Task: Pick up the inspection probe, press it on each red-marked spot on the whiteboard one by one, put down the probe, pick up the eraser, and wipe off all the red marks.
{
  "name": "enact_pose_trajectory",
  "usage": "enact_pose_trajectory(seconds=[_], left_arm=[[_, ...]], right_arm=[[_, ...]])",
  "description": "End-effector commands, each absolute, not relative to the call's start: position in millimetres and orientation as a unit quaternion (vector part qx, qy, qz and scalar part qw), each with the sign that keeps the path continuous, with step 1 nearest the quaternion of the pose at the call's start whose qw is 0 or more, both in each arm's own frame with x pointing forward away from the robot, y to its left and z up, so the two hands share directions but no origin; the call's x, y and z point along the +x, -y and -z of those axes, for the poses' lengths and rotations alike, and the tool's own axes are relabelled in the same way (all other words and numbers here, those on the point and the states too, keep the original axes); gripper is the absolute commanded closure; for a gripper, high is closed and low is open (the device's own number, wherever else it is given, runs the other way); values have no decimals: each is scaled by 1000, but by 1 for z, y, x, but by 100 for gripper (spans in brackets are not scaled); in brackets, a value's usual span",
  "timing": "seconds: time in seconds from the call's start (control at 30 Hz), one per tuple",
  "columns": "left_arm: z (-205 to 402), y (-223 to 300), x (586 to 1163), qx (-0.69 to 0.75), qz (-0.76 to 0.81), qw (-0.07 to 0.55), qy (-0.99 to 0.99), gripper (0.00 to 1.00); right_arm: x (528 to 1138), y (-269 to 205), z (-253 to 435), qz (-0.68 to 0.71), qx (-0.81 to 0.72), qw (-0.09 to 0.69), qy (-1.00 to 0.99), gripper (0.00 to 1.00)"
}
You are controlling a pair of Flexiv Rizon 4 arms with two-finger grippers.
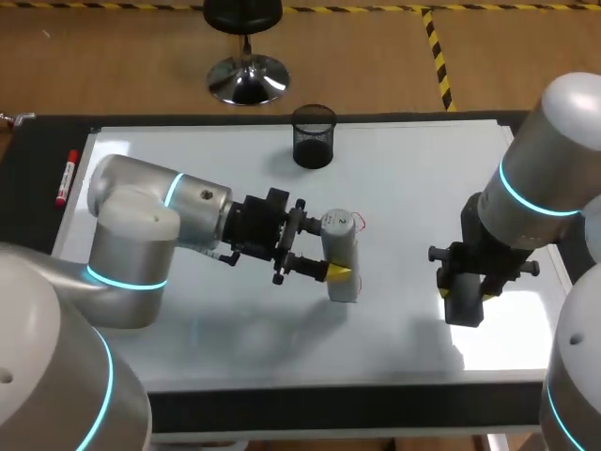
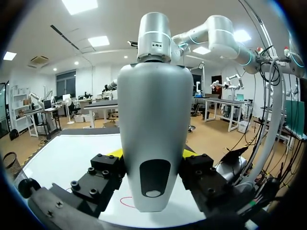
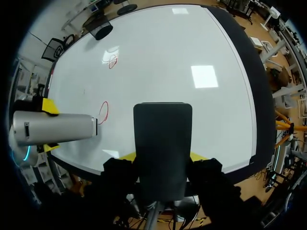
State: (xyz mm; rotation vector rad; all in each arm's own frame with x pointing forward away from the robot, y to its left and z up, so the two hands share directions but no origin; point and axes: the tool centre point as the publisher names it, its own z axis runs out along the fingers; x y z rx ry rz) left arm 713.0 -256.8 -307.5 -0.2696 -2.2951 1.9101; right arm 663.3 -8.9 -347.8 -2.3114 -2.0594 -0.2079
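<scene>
My left gripper [image 1: 324, 248] is shut on the grey cylindrical inspection probe [image 1: 341, 256] over the middle of the whiteboard [image 1: 413, 178]. In the left wrist view the probe [image 2: 152, 120] fills the space between the yellow fingertips [image 2: 115, 153], with a red mark [image 2: 125, 202] on the board just beneath it. My right gripper [image 1: 464, 293] hangs over the board's right part, shut on the dark eraser [image 1: 463, 305]. From the right wrist the eraser [image 3: 163, 143] sits between that gripper's fingers. To the left of it, the probe [image 3: 55, 128] has its end beside a red oval [image 3: 103, 111]. Another red mark [image 3: 112, 61] lies farther off.
A black mesh cup [image 1: 314, 136] stands at the whiteboard's far edge. A red marker [image 1: 66, 177] lies on the dark border at the far left. The black table border [image 1: 329, 409] runs along the near edge.
</scene>
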Motion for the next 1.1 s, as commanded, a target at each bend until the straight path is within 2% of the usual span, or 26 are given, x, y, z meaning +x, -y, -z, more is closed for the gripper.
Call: enact_pose_trajectory(seconds=[0.03,1.1], left_arm=[[315,268,715,-88,-636,71,764,100],[354,286,735,-67,-611,55,787,100]], right_arm=[[662,10,347,68,-745,20,664,100],[662,10,347,68,-745,20,664,100]])
